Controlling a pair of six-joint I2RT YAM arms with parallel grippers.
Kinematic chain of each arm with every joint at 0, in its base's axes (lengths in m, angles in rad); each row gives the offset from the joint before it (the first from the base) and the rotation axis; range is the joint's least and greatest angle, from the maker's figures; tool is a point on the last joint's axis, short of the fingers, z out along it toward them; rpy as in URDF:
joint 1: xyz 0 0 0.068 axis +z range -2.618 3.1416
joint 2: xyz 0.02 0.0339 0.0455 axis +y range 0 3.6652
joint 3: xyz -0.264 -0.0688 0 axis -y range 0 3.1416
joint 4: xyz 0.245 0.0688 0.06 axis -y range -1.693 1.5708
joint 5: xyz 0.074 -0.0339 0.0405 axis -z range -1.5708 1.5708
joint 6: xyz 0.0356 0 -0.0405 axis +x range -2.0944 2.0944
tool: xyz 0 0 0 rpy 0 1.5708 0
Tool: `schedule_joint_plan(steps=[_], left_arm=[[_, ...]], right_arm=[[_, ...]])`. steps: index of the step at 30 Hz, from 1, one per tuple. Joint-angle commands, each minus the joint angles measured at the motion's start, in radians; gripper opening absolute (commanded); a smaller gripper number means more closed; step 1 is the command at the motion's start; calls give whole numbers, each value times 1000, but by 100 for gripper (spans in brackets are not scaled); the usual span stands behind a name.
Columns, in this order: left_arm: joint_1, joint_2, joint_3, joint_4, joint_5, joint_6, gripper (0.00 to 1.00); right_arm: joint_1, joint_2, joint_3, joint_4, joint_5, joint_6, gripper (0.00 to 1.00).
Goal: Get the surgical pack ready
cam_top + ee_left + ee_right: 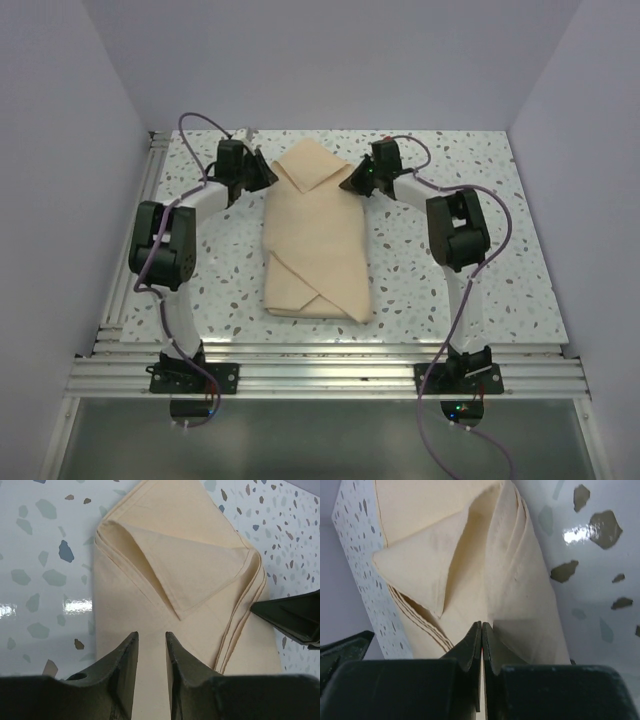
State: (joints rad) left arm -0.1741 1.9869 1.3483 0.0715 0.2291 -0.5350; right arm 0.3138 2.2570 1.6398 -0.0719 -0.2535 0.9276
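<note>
The surgical pack's beige wrap [315, 250] lies folded into a long parcel at the table's middle, with triangular flaps at its far and near ends. At the parcel's far left edge is my left gripper [268, 178]. In the left wrist view that gripper [151, 634] shows a narrow gap between its fingers, held just over the wrap [185, 565], with nothing between them. My right gripper [348, 185] is at the far right edge. In the right wrist view its jaws [481, 623] are pressed together, tips at the wrap [470, 555]. No cloth shows between them.
The speckled tabletop [450, 290] surrounds the parcel, with white walls on three sides. An aluminium rail [320, 375] runs along the near edge by the arm bases. The right gripper's tip [290, 617] shows in the left wrist view, close to the parcel's far corner.
</note>
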Motion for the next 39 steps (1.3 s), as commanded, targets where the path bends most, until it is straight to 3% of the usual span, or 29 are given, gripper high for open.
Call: schedule_joint_plan(steps=[1, 10, 15, 23, 26, 30, 33, 37, 39], left_arm=[[15, 42, 38, -16, 13, 9, 31], [21, 81, 71, -10, 10, 4, 31], [22, 116, 107, -18, 16, 4, 31], [24, 167, 173, -22, 30, 20, 31], [24, 179, 195, -32, 33, 32, 34], [31, 196, 232, -42, 41, 44, 38], [41, 179, 238, -61, 49, 49, 40], [53, 110, 135, -16, 42, 58, 48], [61, 90, 106, 4, 64, 69, 49]], right_arm=[[7, 67, 118, 60, 45, 94, 0], [10, 246, 313, 133, 82, 197, 0], [11, 386, 531, 182, 68, 258, 0], [-1, 457, 744, 251, 190, 270, 2], [-18, 466, 781, 270, 162, 257, 2], [-36, 368, 685, 265, 88, 185, 9], [-50, 238, 539, 230, 51, 64, 21], [-79, 66, 327, 178, 10, -82, 39], [-105, 3, 218, 196, -30, -102, 37]])
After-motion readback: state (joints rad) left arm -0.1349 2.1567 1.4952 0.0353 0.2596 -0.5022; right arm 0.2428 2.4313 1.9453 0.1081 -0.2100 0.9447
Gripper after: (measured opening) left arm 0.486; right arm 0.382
